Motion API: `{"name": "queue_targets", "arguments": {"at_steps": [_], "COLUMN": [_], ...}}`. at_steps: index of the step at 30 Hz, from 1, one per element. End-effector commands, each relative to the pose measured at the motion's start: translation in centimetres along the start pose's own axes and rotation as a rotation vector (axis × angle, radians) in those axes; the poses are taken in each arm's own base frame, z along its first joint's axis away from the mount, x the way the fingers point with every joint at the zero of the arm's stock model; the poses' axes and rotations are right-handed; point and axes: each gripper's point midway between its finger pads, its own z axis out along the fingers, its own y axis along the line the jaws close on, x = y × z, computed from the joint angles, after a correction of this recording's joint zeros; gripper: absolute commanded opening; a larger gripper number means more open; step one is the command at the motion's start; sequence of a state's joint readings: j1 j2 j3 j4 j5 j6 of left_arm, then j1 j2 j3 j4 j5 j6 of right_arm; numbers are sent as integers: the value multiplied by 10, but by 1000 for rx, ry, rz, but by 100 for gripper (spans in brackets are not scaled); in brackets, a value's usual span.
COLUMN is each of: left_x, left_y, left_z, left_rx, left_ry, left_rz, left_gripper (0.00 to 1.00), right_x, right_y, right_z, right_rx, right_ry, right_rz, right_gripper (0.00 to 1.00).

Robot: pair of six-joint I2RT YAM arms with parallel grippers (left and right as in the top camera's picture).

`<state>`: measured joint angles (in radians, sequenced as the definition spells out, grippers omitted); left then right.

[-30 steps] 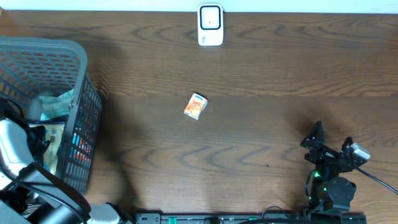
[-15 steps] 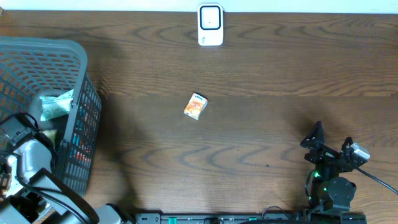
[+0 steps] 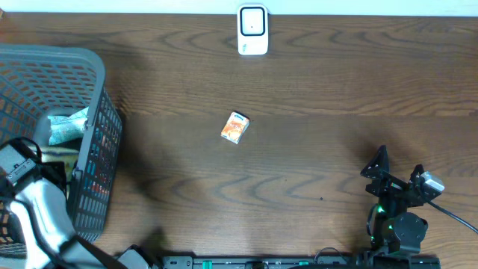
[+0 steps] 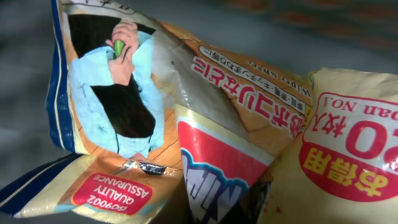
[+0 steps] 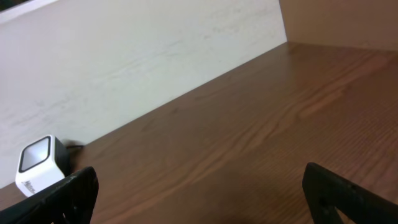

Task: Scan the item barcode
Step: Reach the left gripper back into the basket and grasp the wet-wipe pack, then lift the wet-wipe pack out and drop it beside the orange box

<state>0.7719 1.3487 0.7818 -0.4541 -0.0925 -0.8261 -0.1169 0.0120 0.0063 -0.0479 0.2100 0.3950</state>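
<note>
L arm (image 3: 37,213) is reaching down into the basket (image 3: 104,142) from its near side. L gripper itself isn't showing in overhead, as the arm is covering it, and its fingers aren't showing in L wrist cam either. Pincer is closed down tight. Prob pinching a pouch, but can't tell which one or confirm contact.

L wrist cam is sitting v. close over packs inside the basket. An orange pouch (image 4: 124,93) w/ a figure in a light blue top is lying crumpled at left. A red/white/blue pack (image 4: 217,162) is poking out from under it in the middle. A yellow pack (image 4: 348,149) w/ a red label is lying at right, touching the orange pouch. No barcode is showing on any of them. In overhead a teal pouch (image 3: 69,125) is lying inside the basket too, at its far side.

A small orange box (image 3: 235,128) is lying flat on the table (image 3: 314,90), right of the basket and well apart from it. The scanner (image 3: 252,30) is standing farther right of the basket than the box, at the table's far edge, white, window facing up in overhead. Nothing is sitting at it.

R gripper (image 3: 397,170) is hanging far right of the basket, across the table, near the near edge. Its jaws are standing wide apart w/ nothing between them. R wrist cam is showing both fingers (image 5: 74,193) low in frame, bare wood between, scanner at left by the wall.
</note>
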Motion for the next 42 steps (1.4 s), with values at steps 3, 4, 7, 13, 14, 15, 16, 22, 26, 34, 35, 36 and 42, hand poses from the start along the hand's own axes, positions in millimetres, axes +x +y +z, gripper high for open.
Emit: {"name": "queue_targets", "arguments": {"at_steps": [3,4,7,13,14,15,16,22,26,34,35,36,42], "left_x": [-26,-31,-40,-3,7,15,25,97,155,279,297,312,413], "left_y": [-49,-52,-65,-129,-139,-146,-151,-153,-149,-144,-143,-143,-119], "left_z": [-89,-102,-147,-263,-286,-307,-332,-410,-399,-356,-350,-345,-317], "left_rx": [346,387,549,1141,1257,1353,1463,1810,1808,1684,1668,1657,1661], "left_ry": [-117,-150,-225,-129,-95,-79,-68,17,154,345,353,357,361], "left_rz": [3,-1,-2,172,224,273,332,622,809,1133,1174,1210,1515], "left_gripper": [8,7,7,7,7,7,7,7,7,8,8,7,7], "right_x": [-1,-1,-1,-1,-1,-1,-1,-1,-1,-1,-1,-1,-1], "right_y": [0,0,0,0,0,0,0,0,0,0,0,0,0], "right_z": [0,0,0,0,0,0,0,0,0,0,0,0,0], "right_rx": [0,0,0,0,0,0,0,0,0,0,0,0,0], "right_ry": [-4,-4,-4,-4,-4,-4,-4,-4,-4,-4,-4,-4,-4], "right_rz": [12,12,12,12,12,12,12,12,12,12,12,12,12], "right_gripper": [99,99,99,99,99,99,99,99,99,99,99,99,99]}}
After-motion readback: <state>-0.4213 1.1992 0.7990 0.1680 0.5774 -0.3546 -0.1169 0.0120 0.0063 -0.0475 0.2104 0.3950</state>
